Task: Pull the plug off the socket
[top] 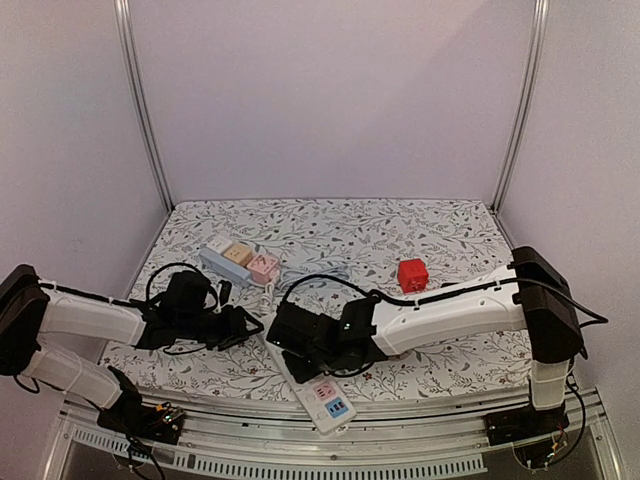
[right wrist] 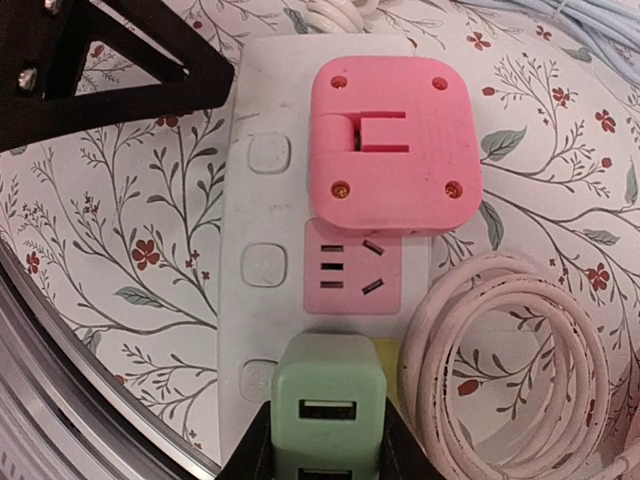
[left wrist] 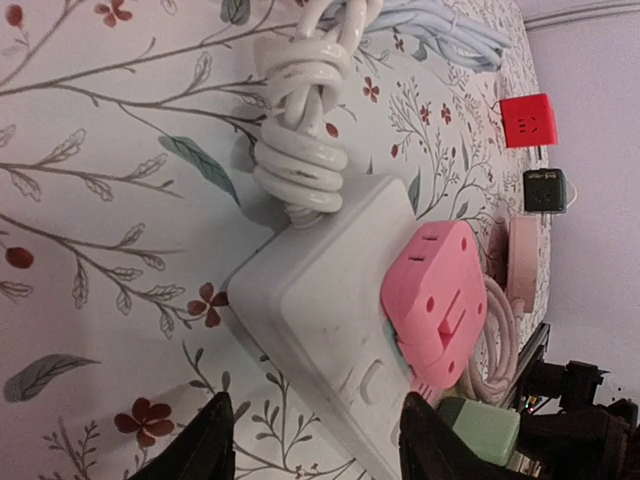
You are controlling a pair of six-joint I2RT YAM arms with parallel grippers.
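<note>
A white power strip (right wrist: 265, 215) lies on the floral cloth near the table's front edge (top: 325, 398). A pink square plug (right wrist: 393, 145) sits in its far socket, and an empty pink socket (right wrist: 352, 268) lies between that and a green USB plug (right wrist: 328, 400). My right gripper (right wrist: 327, 435) is shut on the green plug, one finger pressed to each side. My left gripper (left wrist: 322, 445) is open beside the strip. Its left finger stands clear over the cloth and its right finger is at the strip's edge.
A coiled pinkish cable (right wrist: 510, 360) lies right beside the strip. The strip's knotted white cord (left wrist: 300, 130) trails away from it. A red cube adapter (top: 412, 275) and a second strip with coloured plugs (top: 238, 260) lie farther back. The metal rail (top: 330, 440) borders the table's front.
</note>
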